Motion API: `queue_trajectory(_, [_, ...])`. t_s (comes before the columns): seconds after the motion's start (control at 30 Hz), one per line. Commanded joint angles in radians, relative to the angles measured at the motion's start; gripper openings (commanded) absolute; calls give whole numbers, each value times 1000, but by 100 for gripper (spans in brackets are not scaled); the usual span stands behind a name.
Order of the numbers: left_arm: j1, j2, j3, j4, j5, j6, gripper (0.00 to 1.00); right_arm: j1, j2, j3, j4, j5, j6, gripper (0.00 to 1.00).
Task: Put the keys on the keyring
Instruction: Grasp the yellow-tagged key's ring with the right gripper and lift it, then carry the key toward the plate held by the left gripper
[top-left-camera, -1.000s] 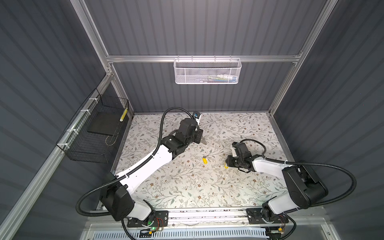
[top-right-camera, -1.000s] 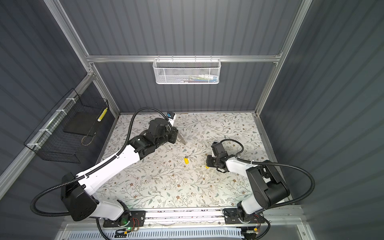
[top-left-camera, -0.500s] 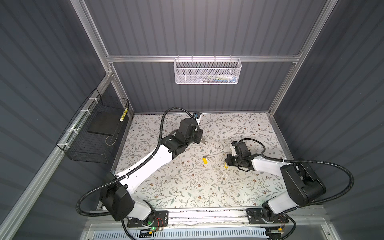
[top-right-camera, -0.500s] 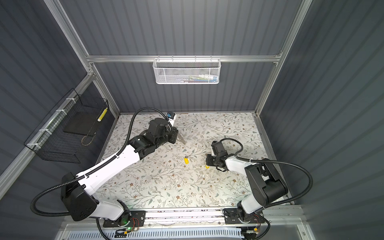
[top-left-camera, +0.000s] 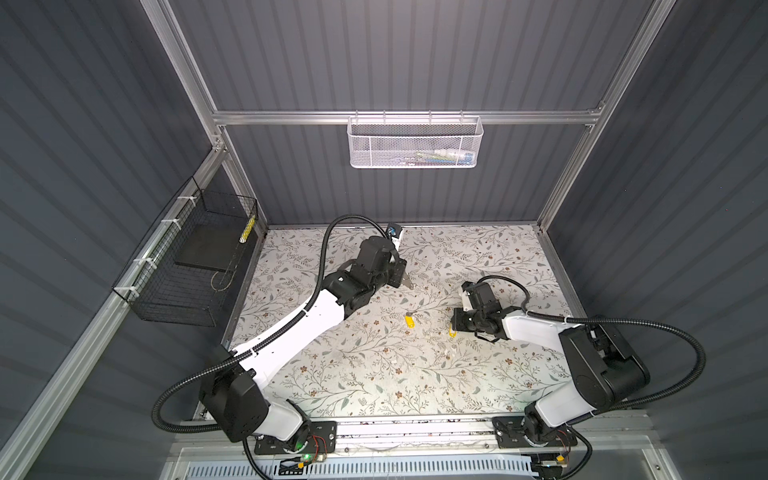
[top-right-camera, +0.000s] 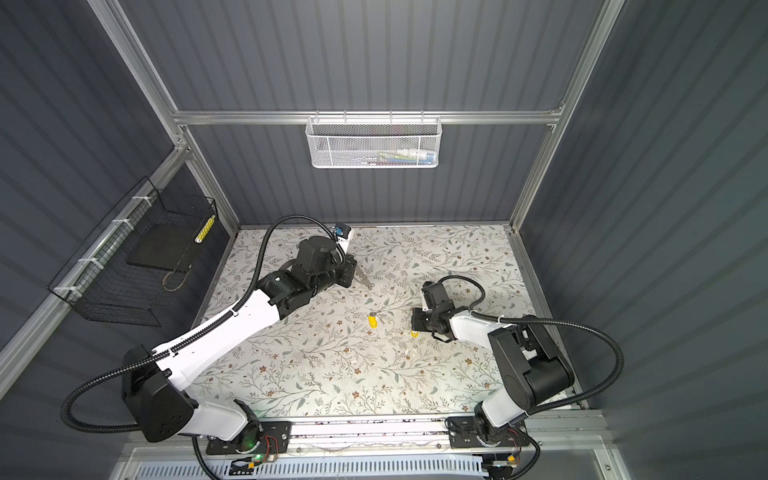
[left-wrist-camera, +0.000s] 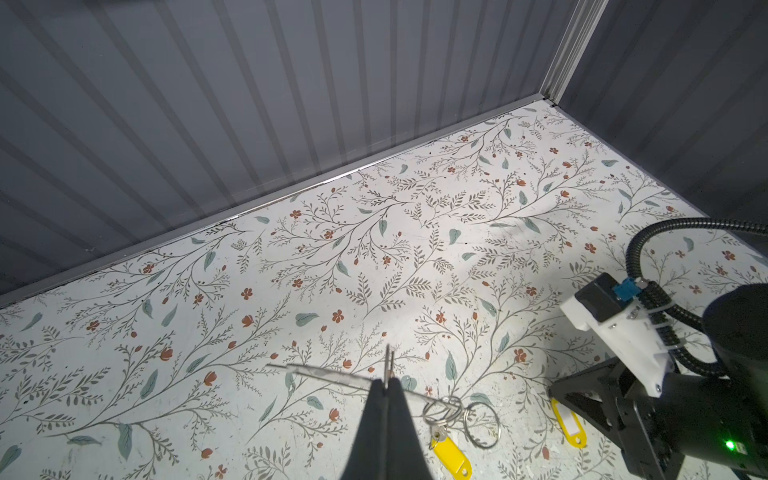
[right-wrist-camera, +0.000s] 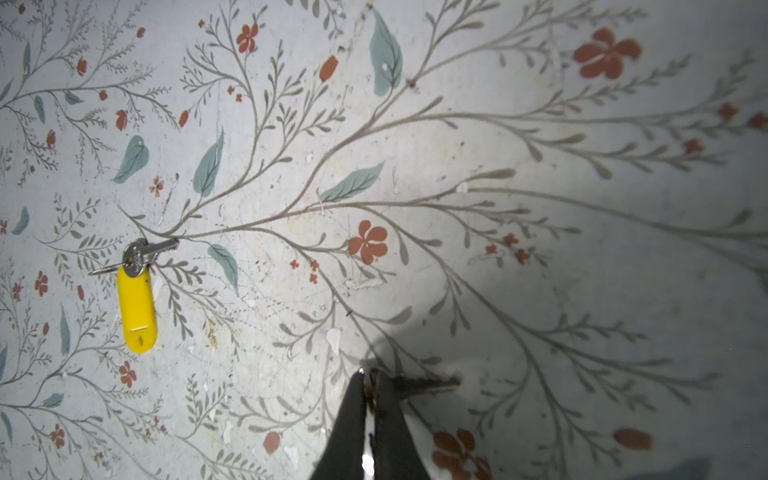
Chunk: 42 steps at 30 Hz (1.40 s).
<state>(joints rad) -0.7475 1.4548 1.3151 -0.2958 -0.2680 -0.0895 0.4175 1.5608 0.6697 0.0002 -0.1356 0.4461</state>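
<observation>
A: Any keys on yet?
B: None. Your left gripper (left-wrist-camera: 387, 382), clamped shut, held the flat dark-grey oval keyring (top-left-camera: 409, 283) near the floral table's (top-left-camera: 374, 374) back edge; your right gripper (right-wrist-camera: 369, 376) closed on one yellow-tagged silvery key (left-wrist-camera: 569, 428), its twin (right-wrist-camera: 137, 307) lying loose mid-table.

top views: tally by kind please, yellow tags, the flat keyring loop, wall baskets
yellow plastic key tags: 2
flat grey metal keyring loop: 1
white mesh wall basket: 1
black wire wall basket: 1
total: 5
</observation>
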Motion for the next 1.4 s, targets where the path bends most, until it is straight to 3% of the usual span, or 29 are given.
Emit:
queue_trajectory(0.0, [0,-19,5,10,12,14,0,-4,-3,15,-1,-2,-11,2])
queue_trajectory(0.37, [0,-18,-20,58,98,27,0,-5,-234,102,22,-51,-205,0])
queue_trajectory(0.63, [-2,-15,-20,75,191,26,0,-6,-332,182,44,-158,-367,0])
queue_trajectory(0.97, [-11,23,-13,103,266,-28,0,-14,-329,235,69,-367,-555,0])
queue_trajectory(1.37, [-36,59,-2,135,301,-44,0,-17,-301,246,113,-497,-593,0])
